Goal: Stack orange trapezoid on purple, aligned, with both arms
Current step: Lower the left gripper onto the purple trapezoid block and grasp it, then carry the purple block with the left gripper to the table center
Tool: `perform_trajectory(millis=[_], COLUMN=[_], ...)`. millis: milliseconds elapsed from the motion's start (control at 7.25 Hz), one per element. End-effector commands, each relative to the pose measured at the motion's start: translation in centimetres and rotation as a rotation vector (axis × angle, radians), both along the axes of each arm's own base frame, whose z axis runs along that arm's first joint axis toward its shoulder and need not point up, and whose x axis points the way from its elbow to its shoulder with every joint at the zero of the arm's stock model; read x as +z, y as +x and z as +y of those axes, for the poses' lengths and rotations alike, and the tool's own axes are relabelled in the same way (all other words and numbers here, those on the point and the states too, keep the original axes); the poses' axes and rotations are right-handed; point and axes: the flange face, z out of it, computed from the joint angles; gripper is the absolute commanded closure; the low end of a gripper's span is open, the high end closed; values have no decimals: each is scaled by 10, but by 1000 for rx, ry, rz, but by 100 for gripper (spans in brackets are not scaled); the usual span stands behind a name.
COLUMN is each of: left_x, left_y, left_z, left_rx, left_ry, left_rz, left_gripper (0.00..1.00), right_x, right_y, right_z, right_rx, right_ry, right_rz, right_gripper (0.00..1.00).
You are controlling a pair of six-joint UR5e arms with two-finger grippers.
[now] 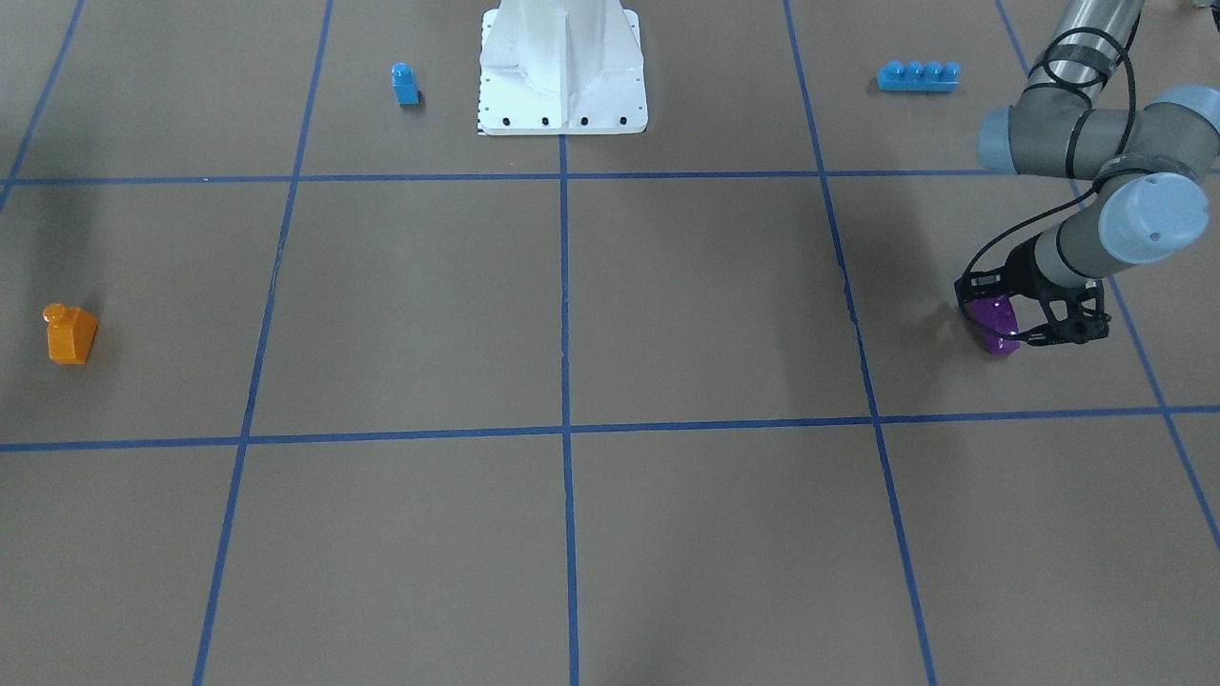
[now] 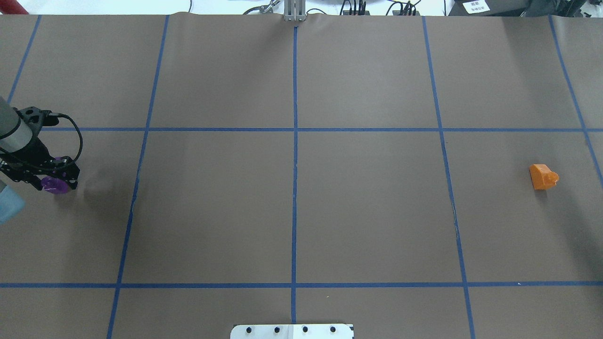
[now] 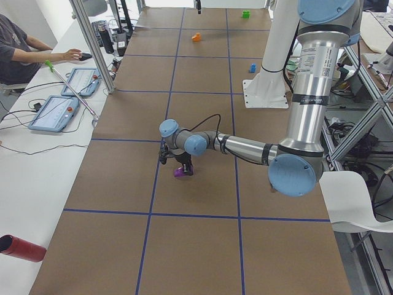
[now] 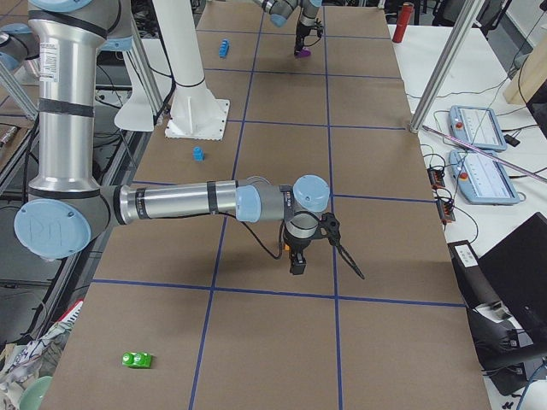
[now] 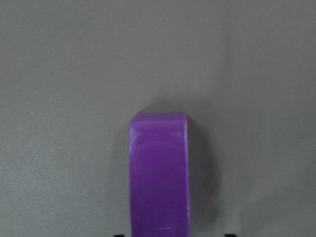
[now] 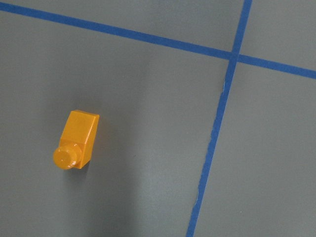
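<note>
Brown table paper (image 2: 367, 212), blue-taped into squares (consoles (image 3: 54, 114) alongside); left gripper (image 1: 1003, 322) gapes around purple (image 1: 1001, 341); right gripper (image 4: 298, 256): cannot tell.

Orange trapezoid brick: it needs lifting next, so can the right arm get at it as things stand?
Probably yes. The glossy orange plastic trapezoid brick sits alone on the brown table below the wrist camera of the right arm, nothing beside or over it.

Purple (image 1: 1001, 343) (image 1: 1012, 324) partly behind left claw
</note>
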Motion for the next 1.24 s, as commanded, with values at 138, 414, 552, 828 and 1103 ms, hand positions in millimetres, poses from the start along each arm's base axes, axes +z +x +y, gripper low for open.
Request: perform_trajectory(millis=[138,414,552,828,1103], left_x=[-125,-252,-306,-374,-432], left_y=[6,103,169,244,341], left_z=[-18,3,33,52,46], left_rx=[-71,-13,-13,9,-3], left_ry=[53,50,51,96,125], left_rz=[16,52,59,78,20], left_gripper=[100,100,100,100,100], right_x=[-3,-10,-12,-15,-15], right_y=[0,-2,-4,-15,-25], right_z=[0,0,0,1,2], right_rx=[1,1,2,-16,-38], right_ry=[6,12,11,1,-1], right_rz=[-4,-29,-38,-71,-75], right_gripper=[0,0,0,0,0])
